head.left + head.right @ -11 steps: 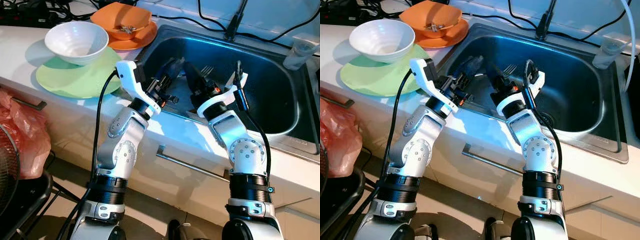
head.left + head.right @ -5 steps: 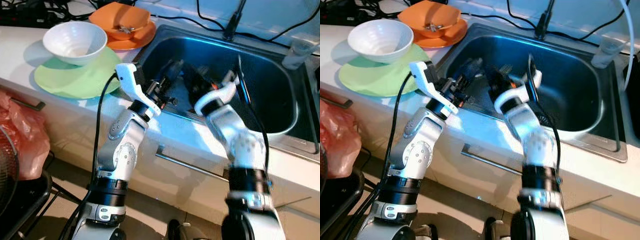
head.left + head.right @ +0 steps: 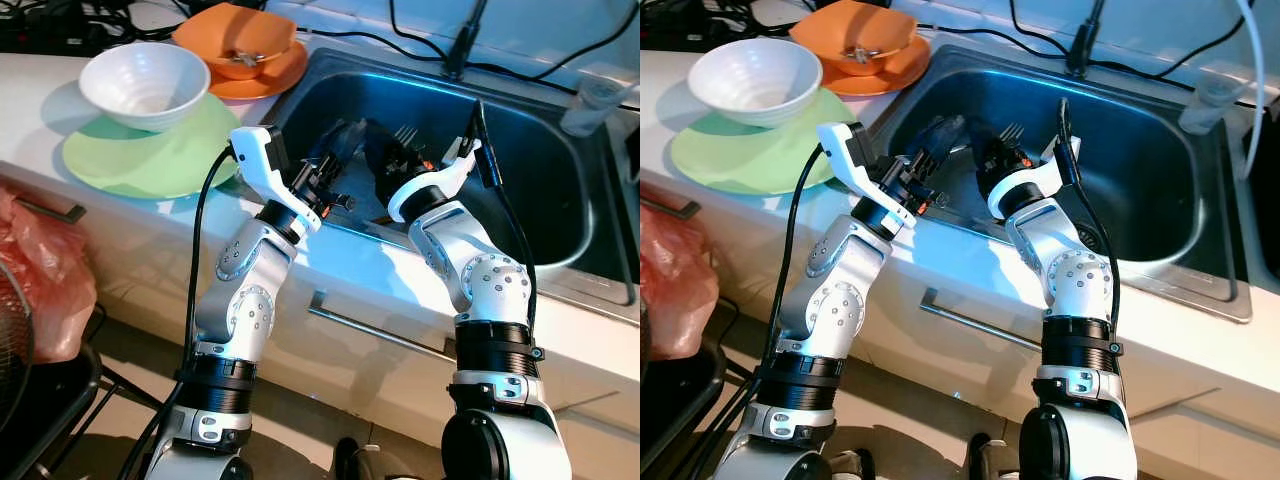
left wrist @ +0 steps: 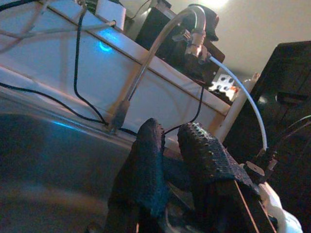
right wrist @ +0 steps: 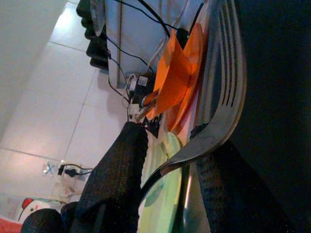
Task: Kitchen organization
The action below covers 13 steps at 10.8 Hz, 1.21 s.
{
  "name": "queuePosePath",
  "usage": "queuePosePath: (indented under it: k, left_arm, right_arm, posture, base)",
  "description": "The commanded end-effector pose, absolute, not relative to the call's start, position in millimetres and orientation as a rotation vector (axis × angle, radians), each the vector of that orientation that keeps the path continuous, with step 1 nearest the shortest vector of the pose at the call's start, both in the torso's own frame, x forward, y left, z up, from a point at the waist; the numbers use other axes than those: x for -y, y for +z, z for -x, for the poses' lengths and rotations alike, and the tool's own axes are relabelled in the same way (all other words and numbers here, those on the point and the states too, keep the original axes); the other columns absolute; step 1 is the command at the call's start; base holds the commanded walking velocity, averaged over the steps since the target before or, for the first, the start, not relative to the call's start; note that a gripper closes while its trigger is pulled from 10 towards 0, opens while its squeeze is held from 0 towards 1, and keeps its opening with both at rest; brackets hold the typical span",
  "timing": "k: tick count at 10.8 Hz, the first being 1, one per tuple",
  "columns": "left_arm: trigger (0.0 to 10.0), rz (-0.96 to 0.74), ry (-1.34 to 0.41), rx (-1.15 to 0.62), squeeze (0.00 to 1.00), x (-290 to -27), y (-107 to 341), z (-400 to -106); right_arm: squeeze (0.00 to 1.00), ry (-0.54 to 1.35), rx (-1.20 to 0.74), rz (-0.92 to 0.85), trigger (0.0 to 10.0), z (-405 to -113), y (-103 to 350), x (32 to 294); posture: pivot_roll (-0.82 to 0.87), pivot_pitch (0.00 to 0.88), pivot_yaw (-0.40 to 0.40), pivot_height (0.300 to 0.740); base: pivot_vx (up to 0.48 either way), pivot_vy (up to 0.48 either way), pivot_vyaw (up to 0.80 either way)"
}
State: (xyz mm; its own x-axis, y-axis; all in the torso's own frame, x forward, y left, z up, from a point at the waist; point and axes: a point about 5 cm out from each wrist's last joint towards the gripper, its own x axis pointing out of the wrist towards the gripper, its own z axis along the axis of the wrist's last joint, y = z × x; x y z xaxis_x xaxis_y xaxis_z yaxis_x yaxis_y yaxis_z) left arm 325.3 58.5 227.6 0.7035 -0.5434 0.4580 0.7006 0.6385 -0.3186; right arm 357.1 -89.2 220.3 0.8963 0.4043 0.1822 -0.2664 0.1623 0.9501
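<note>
A white kitchen counter point(image 3: 60, 95) holds a steel sink point(image 3: 560, 215). Over the basin, the right gripper point(image 5: 170, 179) clamps a metal fork point(image 5: 221, 97) between its black fingers point(image 5: 116, 179), tines up. Beside it the left gripper point(image 4: 167, 160) hangs with its fingers close together on nothing. On the counter, a white bowl point(image 3: 145, 85) sits on a green plate point(image 3: 150, 155), near orange dishes point(image 3: 240, 45).
</note>
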Motion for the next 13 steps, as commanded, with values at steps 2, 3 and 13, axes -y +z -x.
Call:
queuePosePath:
  k: [2,3,13]
  left_arm:
    - [0.0,0.483,-0.924,0.340,0.00,-27.6,234.0,-309.0]
    - [0.0,0.484,-0.921,0.342,0.00,-27.6,234.3,-309.2]
    - [10.0,0.481,-0.895,0.333,1.00,-28.6,232.3,-312.2]
  right_arm:
    - [0.00,0.444,-0.094,-1.330,0.0,-363.3,232.9,85.9]
    - [0.00,0.441,-0.095,-1.328,0.0,-363.3,232.9,86.5]
    - [0.00,0.414,-0.081,-1.311,0.0,-365.0,231.2,91.4]
  posture:
    - [-0.13,0.168,-0.056,0.740]
    - [-0.14,0.168,-0.057,0.740]
    - [-0.14,0.167,-0.056,0.740]
  base:
    - [0.000,0.000,0.00]
    - [0.000,0.000,0.00]
    - [0.000,0.000,0.00]
